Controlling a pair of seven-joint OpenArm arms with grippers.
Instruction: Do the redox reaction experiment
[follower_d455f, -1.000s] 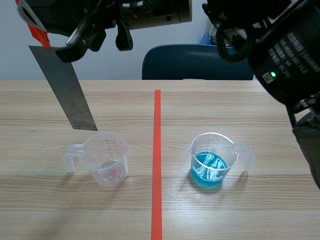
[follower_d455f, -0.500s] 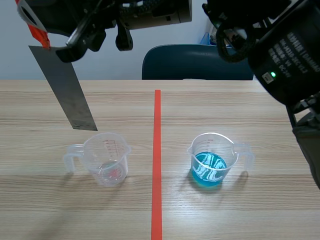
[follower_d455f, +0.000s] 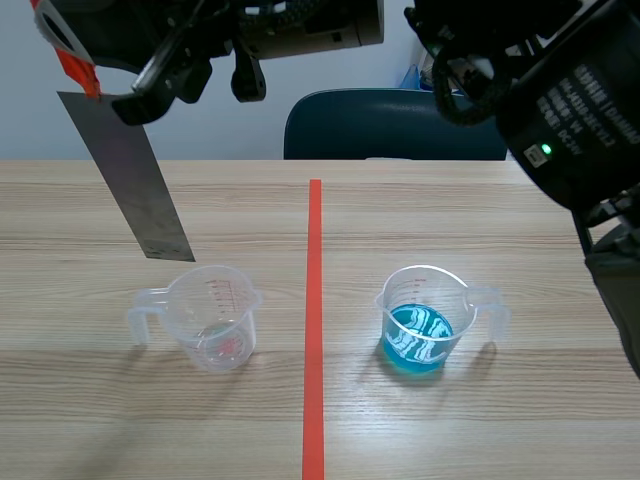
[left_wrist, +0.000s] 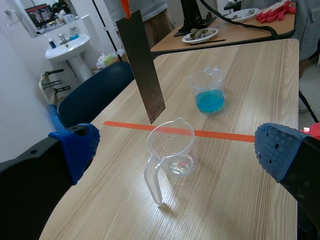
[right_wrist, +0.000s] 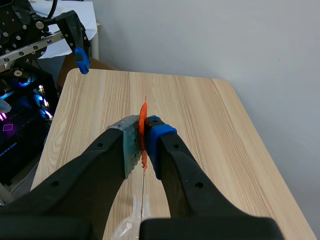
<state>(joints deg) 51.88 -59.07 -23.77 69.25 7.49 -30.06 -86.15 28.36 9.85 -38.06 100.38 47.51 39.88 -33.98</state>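
Metal strip (follower_d455f: 128, 180) hangs tilted, clamped in raised right hand (right_wrist: 144, 137); left hand (left_wrist: 177, 150) wide open.

A light wood-grain table (follower_d455f: 520, 420) fills the near view, with an orange-red tape line running from near to far down its middle. A dark blue chair (follower_d455f: 390, 125) stands at the far edge, against a plain pale wall (follower_d455f: 200, 130). Beyond the chair a white pedestal sink (left_wrist: 70, 47) stands by a white wall, with a small mirror or frame (left_wrist: 39, 15) above it. Past the table's right end is a second wooden table (left_wrist: 235, 37) bearing a plate (left_wrist: 200, 36) of what may be stones and something red (left_wrist: 275, 9). Lighting is even and soft.
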